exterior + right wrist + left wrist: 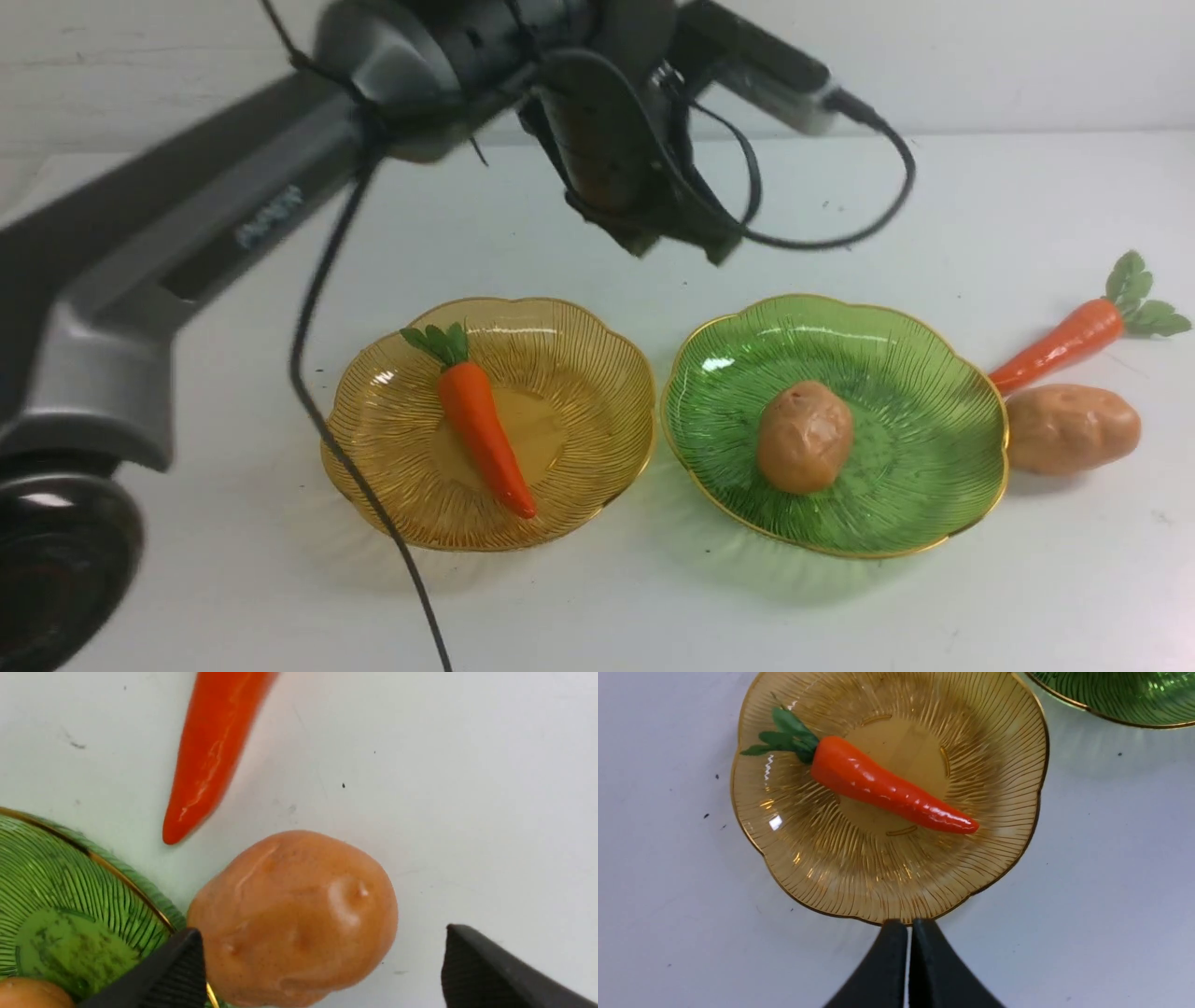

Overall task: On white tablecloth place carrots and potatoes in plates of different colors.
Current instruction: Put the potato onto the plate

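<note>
Looming closest, the left arm [140,261] carries the left gripper [908,933], clenched on nothing. One potato [805,436] lies in the green plate [915,523]. Left of that plate, the amber plate [597,411] holds a carrot [476,429]. By its right rim, on the white tablecloth [653,607], lie a second potato [1074,429] and a second carrot [1060,345]. The right gripper [322,931] is spread wide either side of that second potato, not gripping it.

Right wrist view: the green plate [70,891] runs off the frame, the potato [23,996] in it shows only a sliver, and the carrot [205,756] beside that plate loses its leafy top. Front view: the left arm [187,224] is blurred.
</note>
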Action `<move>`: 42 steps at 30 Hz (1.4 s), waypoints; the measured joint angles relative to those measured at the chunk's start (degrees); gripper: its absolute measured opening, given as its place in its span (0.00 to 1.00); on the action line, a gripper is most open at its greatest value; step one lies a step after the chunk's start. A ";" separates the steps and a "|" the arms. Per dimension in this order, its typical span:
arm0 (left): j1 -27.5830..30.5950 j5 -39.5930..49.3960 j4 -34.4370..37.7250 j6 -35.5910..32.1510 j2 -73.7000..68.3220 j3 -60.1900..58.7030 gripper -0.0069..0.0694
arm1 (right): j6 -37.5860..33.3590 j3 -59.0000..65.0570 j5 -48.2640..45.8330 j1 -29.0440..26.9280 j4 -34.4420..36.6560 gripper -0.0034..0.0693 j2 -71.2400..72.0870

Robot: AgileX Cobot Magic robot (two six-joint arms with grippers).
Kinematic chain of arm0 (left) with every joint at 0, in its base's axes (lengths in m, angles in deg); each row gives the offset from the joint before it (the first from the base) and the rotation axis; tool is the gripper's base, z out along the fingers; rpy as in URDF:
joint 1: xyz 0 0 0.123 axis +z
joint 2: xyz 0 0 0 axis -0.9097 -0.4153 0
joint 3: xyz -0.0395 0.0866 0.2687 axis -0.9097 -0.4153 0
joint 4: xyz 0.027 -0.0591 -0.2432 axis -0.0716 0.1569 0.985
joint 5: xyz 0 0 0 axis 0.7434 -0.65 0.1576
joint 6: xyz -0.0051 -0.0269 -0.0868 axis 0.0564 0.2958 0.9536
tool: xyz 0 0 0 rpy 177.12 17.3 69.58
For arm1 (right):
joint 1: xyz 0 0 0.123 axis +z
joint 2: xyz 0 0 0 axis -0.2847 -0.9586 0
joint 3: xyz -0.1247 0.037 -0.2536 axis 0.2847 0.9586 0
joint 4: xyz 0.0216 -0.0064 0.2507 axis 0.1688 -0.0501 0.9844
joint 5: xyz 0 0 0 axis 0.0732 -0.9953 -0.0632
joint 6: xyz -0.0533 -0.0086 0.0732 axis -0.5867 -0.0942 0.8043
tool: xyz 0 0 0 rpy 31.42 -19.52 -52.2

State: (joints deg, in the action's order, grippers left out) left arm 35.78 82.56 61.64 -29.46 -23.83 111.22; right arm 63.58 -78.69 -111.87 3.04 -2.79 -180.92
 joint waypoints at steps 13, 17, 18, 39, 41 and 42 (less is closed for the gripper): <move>0.00 0.00 -1.01 0.00 0.07 -0.18 0.09 | 1.33 -2.05 -0.59 0.00 4.79 0.95 -7.37; 0.00 0.00 -1.36 0.00 0.11 -0.18 0.09 | 2.36 -2.44 -0.64 0.00 4.79 0.94 -7.89; 0.00 0.00 -1.42 0.00 0.11 -0.18 0.09 | 2.52 -2.51 -0.58 0.00 4.79 0.94 -7.97; 0.00 0.00 -1.75 0.00 0.11 -0.18 0.09 | 5.75 -2.63 0.32 0.00 -1.96 0.81 -7.29; 0.00 0.00 -1.88 0.00 0.11 -0.18 0.09 | 5.76 -2.71 0.32 0.00 -3.53 0.81 -6.72; 0.00 0.00 -1.88 0.00 0.11 -0.18 0.09 | 5.76 -2.99 0.32 0.00 -4.67 0.81 -6.35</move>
State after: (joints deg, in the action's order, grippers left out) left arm 35.78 82.56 59.76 -29.46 -23.72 111.04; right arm 69.34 -81.69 -111.55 3.04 -7.46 -187.27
